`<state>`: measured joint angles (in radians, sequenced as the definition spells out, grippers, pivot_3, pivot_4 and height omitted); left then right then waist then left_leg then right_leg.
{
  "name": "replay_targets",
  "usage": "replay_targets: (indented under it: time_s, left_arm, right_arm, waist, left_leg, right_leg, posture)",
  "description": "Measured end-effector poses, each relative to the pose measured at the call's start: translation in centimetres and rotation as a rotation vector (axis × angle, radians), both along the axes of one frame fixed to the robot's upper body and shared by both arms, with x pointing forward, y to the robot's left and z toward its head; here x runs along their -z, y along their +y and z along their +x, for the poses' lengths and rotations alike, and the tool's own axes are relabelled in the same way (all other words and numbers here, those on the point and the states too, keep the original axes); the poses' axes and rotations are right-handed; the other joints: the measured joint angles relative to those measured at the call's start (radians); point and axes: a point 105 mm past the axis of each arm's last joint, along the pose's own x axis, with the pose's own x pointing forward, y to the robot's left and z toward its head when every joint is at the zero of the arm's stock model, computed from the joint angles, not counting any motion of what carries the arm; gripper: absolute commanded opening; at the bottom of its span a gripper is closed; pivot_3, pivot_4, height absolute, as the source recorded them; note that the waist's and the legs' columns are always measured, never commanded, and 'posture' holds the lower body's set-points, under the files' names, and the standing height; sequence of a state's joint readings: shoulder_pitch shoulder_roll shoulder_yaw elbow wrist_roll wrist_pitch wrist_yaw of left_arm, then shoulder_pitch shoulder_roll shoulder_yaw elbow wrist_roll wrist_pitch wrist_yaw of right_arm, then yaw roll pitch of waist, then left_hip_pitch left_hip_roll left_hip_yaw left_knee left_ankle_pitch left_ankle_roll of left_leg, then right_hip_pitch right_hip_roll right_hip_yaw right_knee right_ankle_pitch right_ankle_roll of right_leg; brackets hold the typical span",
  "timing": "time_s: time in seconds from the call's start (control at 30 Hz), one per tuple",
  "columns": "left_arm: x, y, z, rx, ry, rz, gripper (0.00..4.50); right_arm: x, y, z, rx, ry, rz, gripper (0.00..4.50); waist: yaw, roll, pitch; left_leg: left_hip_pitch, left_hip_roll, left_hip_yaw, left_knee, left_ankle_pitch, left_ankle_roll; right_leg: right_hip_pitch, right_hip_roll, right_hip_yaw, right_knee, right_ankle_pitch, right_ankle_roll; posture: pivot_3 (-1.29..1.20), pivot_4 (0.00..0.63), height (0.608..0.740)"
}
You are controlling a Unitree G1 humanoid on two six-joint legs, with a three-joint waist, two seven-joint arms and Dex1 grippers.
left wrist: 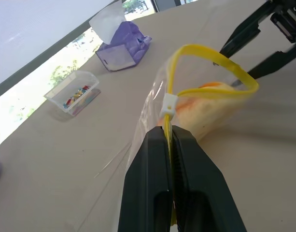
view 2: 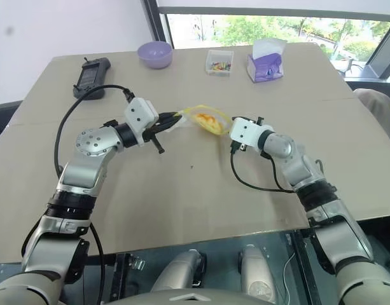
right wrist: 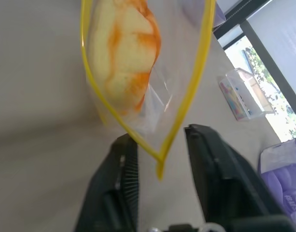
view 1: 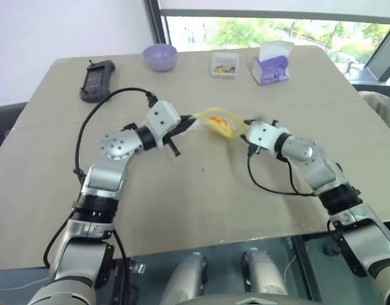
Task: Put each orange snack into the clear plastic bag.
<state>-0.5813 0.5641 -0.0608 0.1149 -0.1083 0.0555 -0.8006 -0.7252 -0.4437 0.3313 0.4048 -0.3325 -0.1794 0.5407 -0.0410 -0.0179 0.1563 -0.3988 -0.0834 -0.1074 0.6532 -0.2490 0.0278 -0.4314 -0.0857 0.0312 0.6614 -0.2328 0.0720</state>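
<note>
The clear plastic bag (view 1: pixel 228 130) hangs just above the tan table (view 1: pixel 182 190) between my two grippers, its yellow-edged mouth gaping. The orange snack (right wrist: pixel 121 53) lies inside it, orange-yellow with grid lines. My left gripper (left wrist: pixel 171 137) is shut on one end of the bag's yellow zip strip (left wrist: pixel 168 116), beside the white slider. My right gripper (right wrist: pixel 160 145) is open at the mouth's other end. The strip's corner sits in the gap between its black fingers (right wrist: pixel 123 169) without being pinched.
At the table's far edge stand a purple bowl (view 1: pixel 160 56), a small clear box of colourful bits (view 1: pixel 224 64) and a purple tissue box (view 1: pixel 271 63). A black device (view 1: pixel 97 79) lies at the far left. The table's near edge (view 1: pixel 201 244) runs below my arms.
</note>
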Motion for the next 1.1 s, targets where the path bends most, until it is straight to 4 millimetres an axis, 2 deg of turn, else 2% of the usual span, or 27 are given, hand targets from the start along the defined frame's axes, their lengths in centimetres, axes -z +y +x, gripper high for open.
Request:
replay_targets:
  time_s: [0.17,0.23,0.3,0.37,0.43,0.57,0.63,0.77,0.83,0.9,0.97,1.0,1.1]
  left_arm:
    - [-0.4,0.3,0.0,-0.014,-0.013,-0.018,0.0]
    - [-0.7,0.2,0.0,-0.014,-0.005,-0.065,0.0]
    - [-1.3,-0.2,0.3,-0.008,0.018,-0.141,0.0]
    - [-2.6,-0.6,0.7,0.002,0.021,-0.196,0.0]
    - [-4.3,-1.0,1.3,0.007,0.011,-0.239,0.0]
    - [-6.3,-1.7,2.6,0.003,-0.049,-0.245,0.0]
    - [-6.1,-1.8,3.1,-0.009,-0.074,-0.234,0.0]
    - [-4.1,-2.7,2.7,0.018,-0.16,-0.111,0.0]
    - [-1.1,-2.6,1.2,0.056,-0.148,-0.031,0.0]
    - [3.6,-2.5,-0.3,0.084,-0.057,0.052,0.0]
    - [5.8,-2.5,-1.3,0.091,-0.009,0.077,0.0]
    - [6.4,-2.2,-1.7,0.09,0.002,0.088,0.0]
    - [6.0,-1.7,-2.0,0.084,-0.022,0.119,0.0]
  right_arm:
    - [-0.1,-0.3,-0.1,-0.017,0.005,-0.004,0.07]
    - [-0.9,-1.2,0.3,0.001,-0.016,-0.017,0.07]
    - [-4.0,-2.3,1.0,0.025,-0.096,-0.029,0.07]
    - [-8.0,-3.3,1.5,0.043,-0.209,-0.044,0.07]
    - [-11.0,-3.8,1.6,0.051,-0.297,-0.067,0.07]
    - [-13.0,-4.8,1.9,0.07,-0.363,-0.115,0.07]
    - [-12.8,-4.9,2.0,0.07,-0.369,-0.124,0.07]
    - [-9.7,-5.9,1.3,0.08,-0.317,-0.134,0.07]
    - [-6.3,-6.1,-0.3,0.067,-0.232,-0.115,0.07]
    - [-2.0,-6.2,-2.0,0.063,-0.104,-0.105,0.07]
    - [0.0,-6.1,-3.1,0.064,-0.03,-0.092,0.07]
    - [1.0,-6.0,-3.9,0.059,0.014,-0.088,0.32]
    - [2.0,-6.2,-4.8,0.078,0.074,-0.07,1.36]
  waist:
    - [0.0,0.0,0.0]
    - [0.001,0.0,0.0]
    - [0.002,0.0,0.001]
    - [0.002,0.0,0.001]
    - [0.002,0.0,0.001]
    - [0.0,0.0,0.001]
    - [-0.002,0.0,0.001]
    - [0.001,0.0,0.0]
    - [-0.001,0.0,0.0]
    - [-0.001,0.0,0.0]
    - [0.0,0.0,0.0]
    - [0.003,0.0,0.0]
    - [0.009,0.0,0.0]
  left_leg:
    - [0.0,0.0,0.0,0.0,0.0,0.0]
    - [0.0,0.0,0.0,0.0,0.0,0.0]
    - [-0.001,0.0,0.0,0.001,0.0,0.0]
    - [-0.001,0.0,-0.001,0.001,0.0,0.0]
    - [-0.001,0.0,-0.001,0.0,0.0,0.0]
    - [-0.001,0.0,0.0,0.0,0.0,0.0]
    - [-0.001,0.0,0.001,0.0,0.0,0.0]
    - [-0.001,0.0,0.001,-0.001,0.0,0.0]
    - [-0.001,0.0,0.002,-0.002,0.0,0.0]
    - [-0.002,0.0,0.003,-0.003,0.0,0.001]
    - [-0.002,0.0,0.004,-0.001,0.0,0.001]
    - [-0.002,0.0,0.004,0.0,0.0,0.001]
    - [0.002,0.0,0.003,0.001,0.0,0.001]
  right_leg:
    - [0.0,0.0,0.0,0.0,0.0,0.0]
    - [0.0,0.0,0.0,0.0,0.0,0.0]
    - [0.0,0.0,0.0,0.0,0.0,0.0]
    - [0.0,0.0,-0.001,0.0,0.0,0.0]
    - [0.0,0.0,-0.001,0.0,0.0,0.0]
    - [0.0,0.0,0.0,-0.001,0.0,0.0]
    - [0.0,0.0,0.0,-0.001,0.0,0.0]
    - [-0.001,0.0,0.0,-0.003,0.0,0.0]
    - [-0.001,-0.001,0.002,-0.004,0.0,0.0]
    - [-0.002,0.0,0.004,-0.004,0.0,0.0]
    - [-0.003,0.0,0.004,-0.002,0.0,0.0]
    - [-0.002,0.0,0.004,0.0,0.0,0.0]
    - [0.001,0.0,0.004,0.001,0.0,0.0]
  posture:
    - [0.0,0.15,0.74]
    - [0.0,0.15,0.74]
    - [0.0,0.15,0.74]
    - [0.0,0.15,0.74]
    - [0.0,0.15,0.74]
    - [0.0,0.15,0.74]
    - [0.0,0.15,0.74]
    - [0.0,0.15,0.74]
    - [0.0,0.15,0.74]
    - [0.0,0.15,0.74]
    - [0.0,0.15,0.74]
    - [0.0,0.15,0.74]
    - [0.0,0.15,0.74]
